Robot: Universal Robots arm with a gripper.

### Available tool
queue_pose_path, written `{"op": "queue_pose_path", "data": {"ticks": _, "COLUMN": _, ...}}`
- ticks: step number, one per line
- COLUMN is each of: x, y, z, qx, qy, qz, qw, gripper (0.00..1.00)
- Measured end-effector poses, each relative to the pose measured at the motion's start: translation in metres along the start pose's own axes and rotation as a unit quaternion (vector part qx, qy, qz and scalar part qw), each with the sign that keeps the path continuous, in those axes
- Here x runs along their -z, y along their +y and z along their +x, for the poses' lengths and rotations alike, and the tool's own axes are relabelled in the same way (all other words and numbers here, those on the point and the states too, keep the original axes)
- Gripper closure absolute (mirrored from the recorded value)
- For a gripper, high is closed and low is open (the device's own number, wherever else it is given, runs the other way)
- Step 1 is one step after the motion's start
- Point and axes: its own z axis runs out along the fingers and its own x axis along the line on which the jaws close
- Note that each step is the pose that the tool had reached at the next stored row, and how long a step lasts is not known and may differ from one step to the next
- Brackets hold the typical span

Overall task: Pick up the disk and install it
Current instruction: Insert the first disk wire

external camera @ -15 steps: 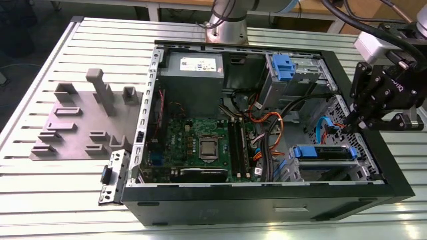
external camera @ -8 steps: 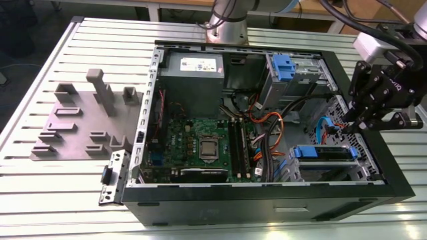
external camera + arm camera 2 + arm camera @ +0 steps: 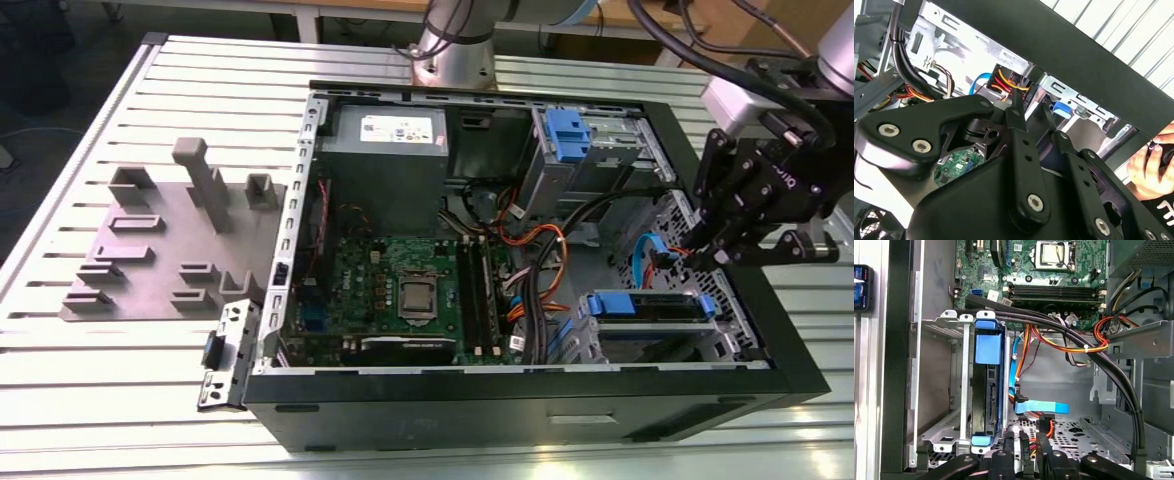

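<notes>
Fingers (image 3: 1026, 447) of my gripper (image 3: 1024, 442) look partly open, empty; disk (image 3: 988, 390) seems stiff, heavy, fragile, so I judge its blue frame safest to grasp.

A ribbed grey metal table (image 3: 80, 180) is filling the room, with dark floor (image 3: 54, 60) lying beyond it

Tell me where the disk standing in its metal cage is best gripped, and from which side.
Probably by the blue carrier's broad tab at the exposed end of the disk, coming from the case's open side. The disk stands on edge in the metal cage, so its flat faces are walled in. The gripper hangs near the carrier's other end.
</notes>
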Motion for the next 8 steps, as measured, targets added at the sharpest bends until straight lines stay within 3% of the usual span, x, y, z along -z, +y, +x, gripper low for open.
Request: {"op": "queue_pose_path", "data": {"ticks": 8, "x": -0.0035, "y": -0.0046, "z": -0.0016, "qx": 0.0, "qy": 0.0, "qz": -0.0009, "qw": 1.0, "gripper": 0.69}}
